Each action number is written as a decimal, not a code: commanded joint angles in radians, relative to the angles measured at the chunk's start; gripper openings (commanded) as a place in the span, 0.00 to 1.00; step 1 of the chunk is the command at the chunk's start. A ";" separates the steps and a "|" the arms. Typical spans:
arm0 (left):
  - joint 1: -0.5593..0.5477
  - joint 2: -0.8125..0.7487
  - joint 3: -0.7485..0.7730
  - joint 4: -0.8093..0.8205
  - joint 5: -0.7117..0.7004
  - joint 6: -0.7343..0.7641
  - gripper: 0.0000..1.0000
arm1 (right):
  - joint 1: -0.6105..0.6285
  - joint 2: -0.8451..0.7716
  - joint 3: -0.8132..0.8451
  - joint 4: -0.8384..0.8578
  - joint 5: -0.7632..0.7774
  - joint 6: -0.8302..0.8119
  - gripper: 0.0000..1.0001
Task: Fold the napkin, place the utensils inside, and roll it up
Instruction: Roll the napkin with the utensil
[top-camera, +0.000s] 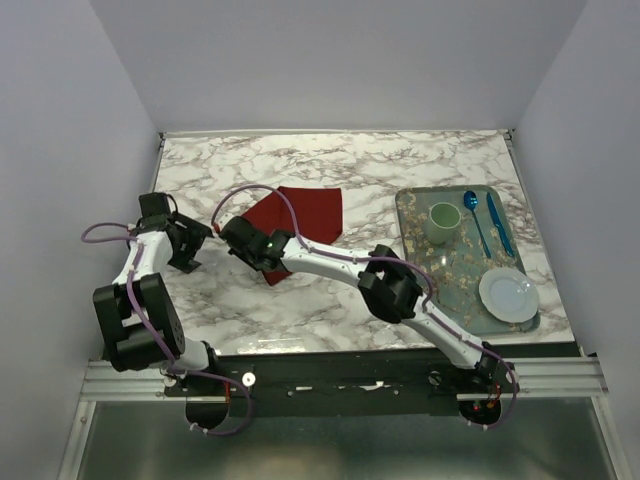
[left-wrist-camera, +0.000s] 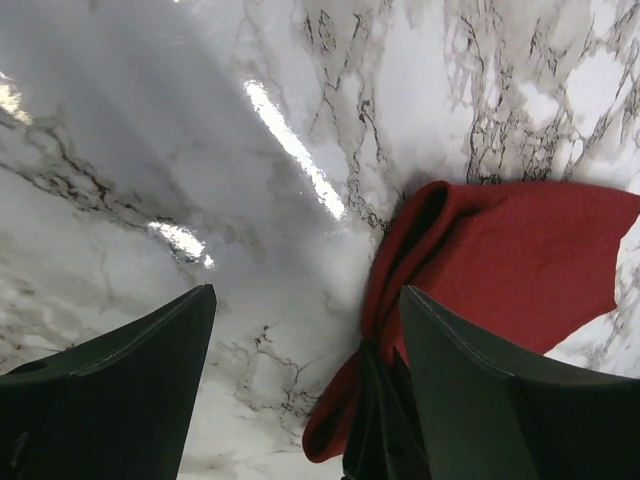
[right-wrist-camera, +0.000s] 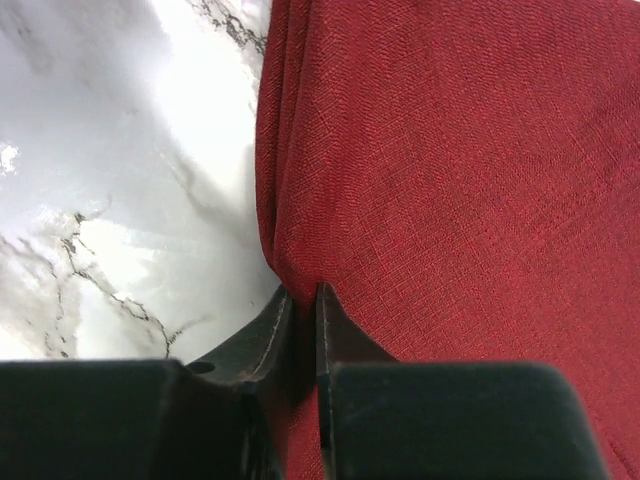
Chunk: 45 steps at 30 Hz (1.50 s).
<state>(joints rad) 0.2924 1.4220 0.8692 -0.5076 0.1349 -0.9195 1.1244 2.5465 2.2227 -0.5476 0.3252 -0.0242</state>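
Note:
The dark red napkin (top-camera: 305, 215) lies folded on the marble table, its near-left corner drawn to a point. My right gripper (top-camera: 265, 262) reaches across to the left and is shut on the napkin's left edge; in the right wrist view it (right-wrist-camera: 305, 295) pinches a fold of the cloth (right-wrist-camera: 450, 150). My left gripper (top-camera: 200, 245) is open and empty just left of it. In the left wrist view it (left-wrist-camera: 305, 300) is over bare marble, with the napkin (left-wrist-camera: 520, 260) and the right gripper's fingers (left-wrist-camera: 375, 420) beside its right finger. The utensils, a blue spoon (top-camera: 474, 215) and another blue piece (top-camera: 500, 225), lie on the tray.
A grey-green tray (top-camera: 412, 255) stands at the right with a green cup (top-camera: 443, 222) and a white plate (top-camera: 508, 294) on it. Walls close in the table at the back and sides.

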 joint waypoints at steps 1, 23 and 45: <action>-0.001 0.051 -0.029 0.080 0.129 0.056 0.84 | -0.020 -0.020 -0.063 -0.009 -0.063 0.058 0.12; -0.119 0.114 -0.167 0.386 0.289 -0.059 0.95 | -0.201 -0.193 -0.342 0.212 -0.649 0.303 0.01; -0.183 0.235 -0.142 0.422 0.184 -0.033 0.32 | -0.232 -0.215 -0.374 0.224 -0.666 0.271 0.04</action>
<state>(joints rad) 0.1154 1.6241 0.7494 -0.0834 0.3859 -1.0054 0.8898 2.3726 1.8576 -0.2783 -0.3691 0.2863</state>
